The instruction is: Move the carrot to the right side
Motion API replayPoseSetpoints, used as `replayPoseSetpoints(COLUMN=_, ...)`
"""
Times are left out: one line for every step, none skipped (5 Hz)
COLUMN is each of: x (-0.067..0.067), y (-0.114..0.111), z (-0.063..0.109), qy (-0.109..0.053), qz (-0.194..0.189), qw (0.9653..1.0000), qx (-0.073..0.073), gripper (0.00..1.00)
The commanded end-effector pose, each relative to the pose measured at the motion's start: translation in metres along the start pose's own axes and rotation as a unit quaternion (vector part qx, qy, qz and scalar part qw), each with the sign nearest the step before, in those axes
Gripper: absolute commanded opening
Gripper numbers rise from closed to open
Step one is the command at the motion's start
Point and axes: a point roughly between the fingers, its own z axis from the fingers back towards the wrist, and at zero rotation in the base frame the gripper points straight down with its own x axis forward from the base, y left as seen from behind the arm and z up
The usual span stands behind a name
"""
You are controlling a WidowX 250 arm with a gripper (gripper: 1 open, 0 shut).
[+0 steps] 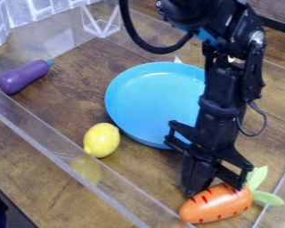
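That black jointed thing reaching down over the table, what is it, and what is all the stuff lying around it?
It is a robot arm. Its tip, the end effector, is a two-fingered pincer. Here it is shut and points down, its tip right at the carrot, a toy with a green leafy top. Whether it pinches the carrot or only presses on it, I cannot tell. There is only one picture, taken by a camera looking down at the table from the side. A blue plate lies behind the arm, a yellow lemon to its left, and a purple eggplant at the far left. A clear plastic wall runs along the near edge.
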Motion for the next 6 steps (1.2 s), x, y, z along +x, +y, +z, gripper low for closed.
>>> replayPoseSetpoints(x=0.007, y=-0.006, z=0.015, qy=-0.019, qz=-0.024, qw=0.9995, qx=0.003, gripper=0.00)
replayPoseSetpoints(x=-0.003, y=0.002, z=0.011, qy=-0.017, qz=-0.028, qw=0.9995, qx=0.004, gripper=0.00)
replayPoseSetpoints(x=-0.013, y=0.008, z=0.008, qy=-0.014, qz=-0.033, qw=0.9993, qx=0.005, gripper=0.00)
replayPoseSetpoints(x=-0.015, y=0.006, z=0.009, qy=-0.011, qz=-0.053, qw=0.9985, qx=0.007, gripper=0.00)
replayPoseSetpoints(x=-0.017, y=0.005, z=0.012, qy=-0.009, qz=-0.071, qw=0.9974, qx=0.009, gripper=0.00)
replayPoseSetpoints(x=-0.019, y=0.005, z=0.016, qy=-0.007, qz=-0.088, qw=0.9961, qx=0.010, gripper=0.00)
